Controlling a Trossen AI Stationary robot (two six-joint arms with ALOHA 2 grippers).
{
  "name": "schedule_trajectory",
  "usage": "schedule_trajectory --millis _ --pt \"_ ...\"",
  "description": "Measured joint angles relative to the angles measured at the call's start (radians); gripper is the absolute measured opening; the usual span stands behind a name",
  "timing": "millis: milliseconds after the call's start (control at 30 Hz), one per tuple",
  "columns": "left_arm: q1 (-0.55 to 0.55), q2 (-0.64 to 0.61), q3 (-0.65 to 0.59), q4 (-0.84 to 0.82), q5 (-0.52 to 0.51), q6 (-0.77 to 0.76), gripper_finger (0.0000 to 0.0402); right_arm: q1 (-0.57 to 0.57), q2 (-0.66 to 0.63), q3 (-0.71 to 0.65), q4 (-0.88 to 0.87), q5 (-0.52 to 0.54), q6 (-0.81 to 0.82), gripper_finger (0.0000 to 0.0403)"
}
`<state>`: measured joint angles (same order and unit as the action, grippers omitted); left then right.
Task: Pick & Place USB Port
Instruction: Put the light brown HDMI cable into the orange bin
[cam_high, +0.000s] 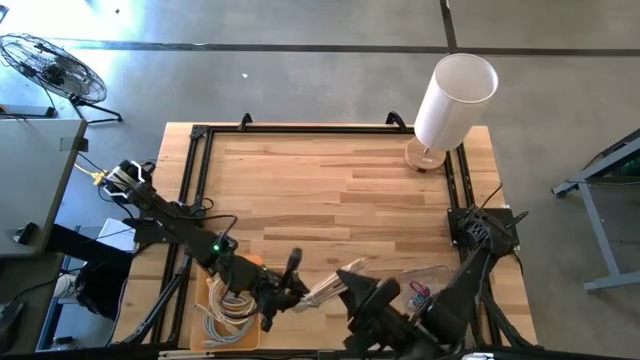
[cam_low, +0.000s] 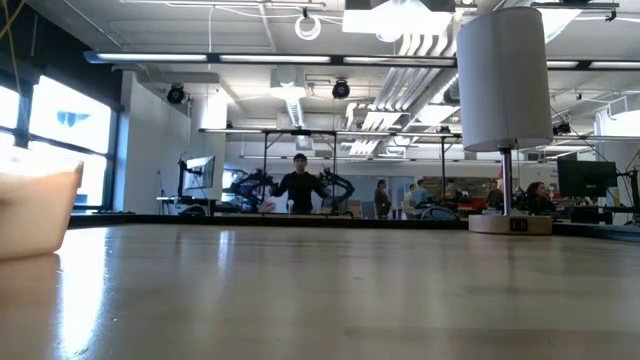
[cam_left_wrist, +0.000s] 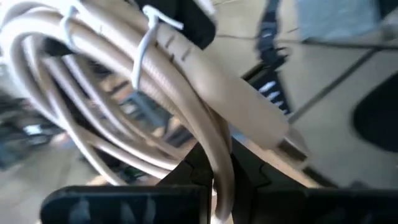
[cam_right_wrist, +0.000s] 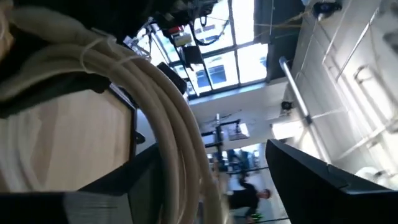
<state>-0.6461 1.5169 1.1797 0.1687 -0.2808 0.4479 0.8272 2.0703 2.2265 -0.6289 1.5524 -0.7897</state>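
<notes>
Holding the beige USB cable (cam_high: 325, 287) high over the near edge of the surface (cam_high: 330, 190), your left end effector (cam_high: 283, 296) is clamped on it, with the cable passing between the wide-apart fingers of the right end effector (cam_high: 352, 290). Looks like a handover: next, regrip deliberately. Cable is coiled, tied with white ties.
</notes>
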Motion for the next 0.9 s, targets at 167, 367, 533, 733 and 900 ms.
schedule_trajectory --millis 167,367,533,733,900 --pt "-0.065 -0.093 0.001 -0.136 -0.228 0.058 0.0018 0.033 -0.078 0.0 -0.045 0.025 0.167 0.0256" --pt "-0.198 -0.197 -0.003 -0.354 -0.545 0.017 0.0017 0.084 -0.168 0.006 -0.203 0.044 0.434 0.0256" --pt "-0.289 -0.218 -0.003 -0.512 -0.664 -0.107 0.0017 0.122 -0.212 0.002 -0.382 0.007 0.719 0.0256" --pt "-0.365 -0.218 -0.004 -0.636 -0.622 -0.269 0.0017 0.131 -0.213 0.0 -0.58 -0.137 0.963 0.0256" --pt "-0.407 -0.21 -0.004 -0.783 -0.615 -0.42 0.0017 0.107 -0.218 0.002 -0.739 -0.28 1.169 0.0256"
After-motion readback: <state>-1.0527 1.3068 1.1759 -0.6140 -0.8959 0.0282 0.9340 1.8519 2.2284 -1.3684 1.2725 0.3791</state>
